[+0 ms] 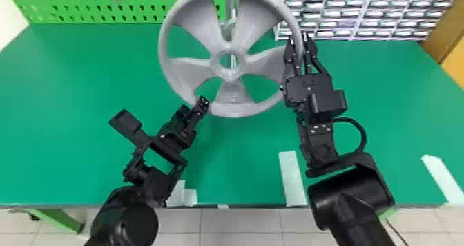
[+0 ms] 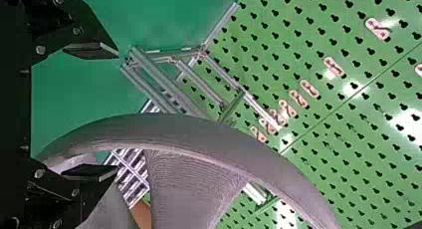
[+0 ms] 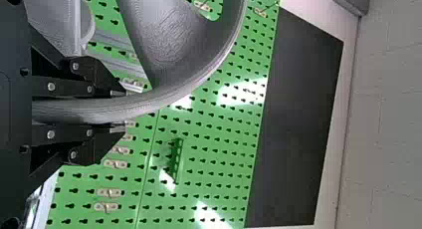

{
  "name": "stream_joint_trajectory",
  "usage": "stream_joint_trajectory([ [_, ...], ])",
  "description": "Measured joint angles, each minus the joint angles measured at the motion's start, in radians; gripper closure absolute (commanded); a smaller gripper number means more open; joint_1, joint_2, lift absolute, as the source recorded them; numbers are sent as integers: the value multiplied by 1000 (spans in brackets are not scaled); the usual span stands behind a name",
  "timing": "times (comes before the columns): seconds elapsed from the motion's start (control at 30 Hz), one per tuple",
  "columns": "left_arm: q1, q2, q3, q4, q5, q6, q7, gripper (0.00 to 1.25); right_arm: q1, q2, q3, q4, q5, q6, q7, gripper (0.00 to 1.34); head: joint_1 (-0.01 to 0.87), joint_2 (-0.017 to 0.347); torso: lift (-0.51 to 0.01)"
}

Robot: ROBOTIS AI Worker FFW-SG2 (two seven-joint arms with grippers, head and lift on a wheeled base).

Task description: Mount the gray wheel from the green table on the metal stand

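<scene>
Green table (image 1: 69, 90) underlies the gray wheel (image 1: 233, 93); with its hub as clock center in the head view, the metal stand (image 2: 166, 80) lies behind it toward 12 o'clock, so the next move should carry the bore that way. Right gripper (image 1: 298, 38) pinches the rim between 2 and 3 o'clock. Left gripper (image 2: 117, 112), at the 7 o'clock rim, has its fingers spread, ready to close if support is required.

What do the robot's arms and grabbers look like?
The left arm and right arm are black with rounded covers. The left gripper and right gripper are black too, with flat fingers and silvery screws. The right arm has a looping black cable.
</scene>
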Motion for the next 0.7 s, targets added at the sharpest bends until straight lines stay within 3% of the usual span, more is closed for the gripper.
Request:
stream_joint_trajectory([
  [0.3, -65, -18, -23, 87, 47, -12, -66, 447, -1, 0, 14, 0, -6, -1, 0, 1099, 868, 52, -93],
  [0.7, -118, -46, -20, 164, 87, -15, -134, 713, -5, -1, 34, 2, -18, -1, 0, 1099, 868, 52, -93],
])
